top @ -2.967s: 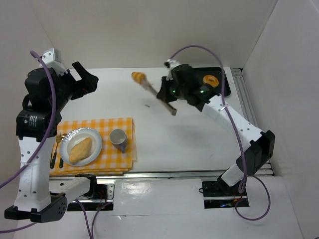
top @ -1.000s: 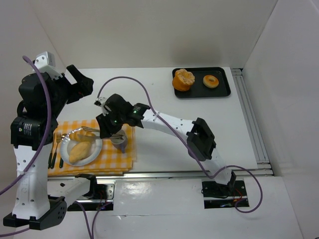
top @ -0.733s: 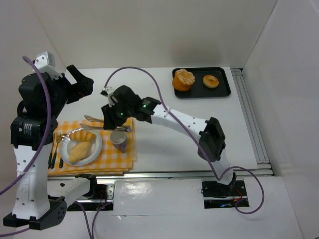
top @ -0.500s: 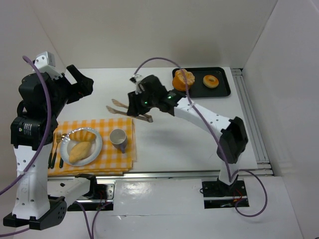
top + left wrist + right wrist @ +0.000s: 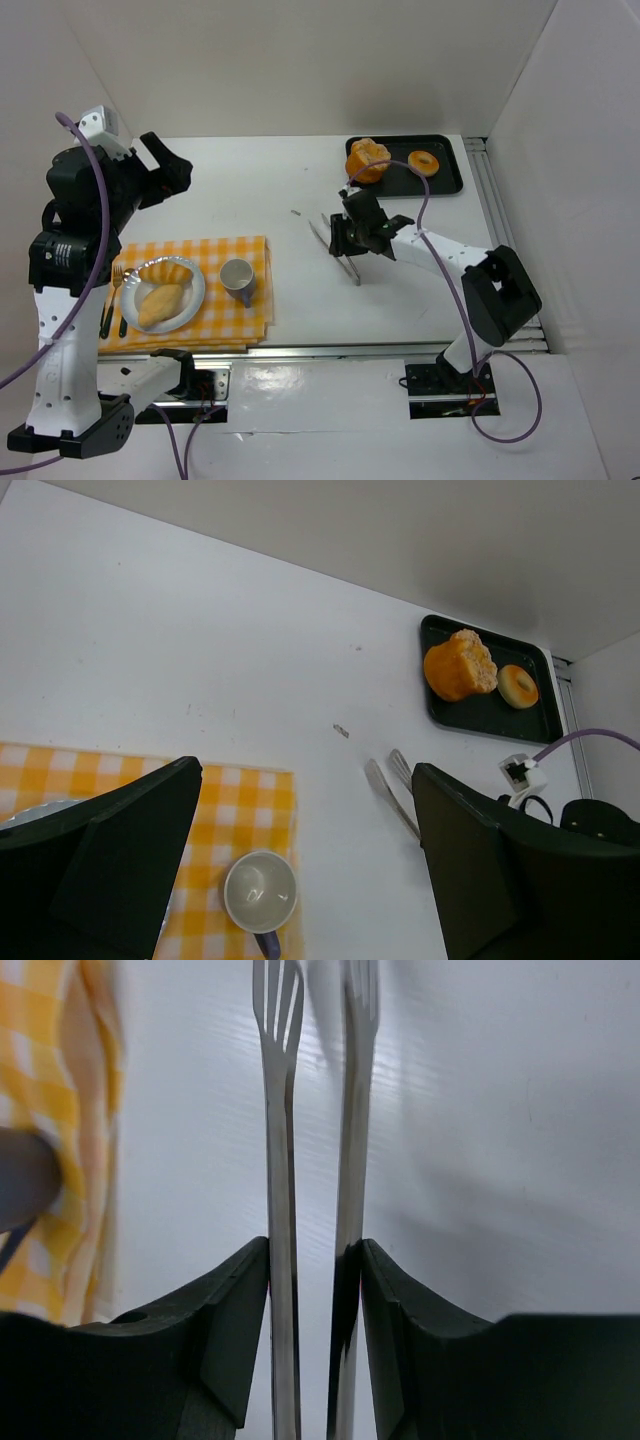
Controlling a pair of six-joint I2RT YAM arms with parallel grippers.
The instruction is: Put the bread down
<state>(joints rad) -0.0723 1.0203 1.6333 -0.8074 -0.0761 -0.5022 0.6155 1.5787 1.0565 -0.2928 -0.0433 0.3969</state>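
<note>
The white tabletop (image 5: pixel 260 190) carries a checked cloth (image 5: pixel 240 320) at left. The left gripper (image 5: pixel 305 780) hangs wide open near its far edge. The right gripper (image 5: pixel 310 1260), mid-tabletop, clamps metal tongs (image 5: pixel 275 1110). On the cloth's plate (image 5: pixel 192 298) lies the bread (image 5: pixel 160 303), well apart from the tongs.

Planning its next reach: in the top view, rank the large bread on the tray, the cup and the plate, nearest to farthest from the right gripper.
From the right gripper:
1. Large bread, on the tray at the table's far side.
2. Cup, on the cloth to its left.
3. Plate, farther left on the cloth.
</note>
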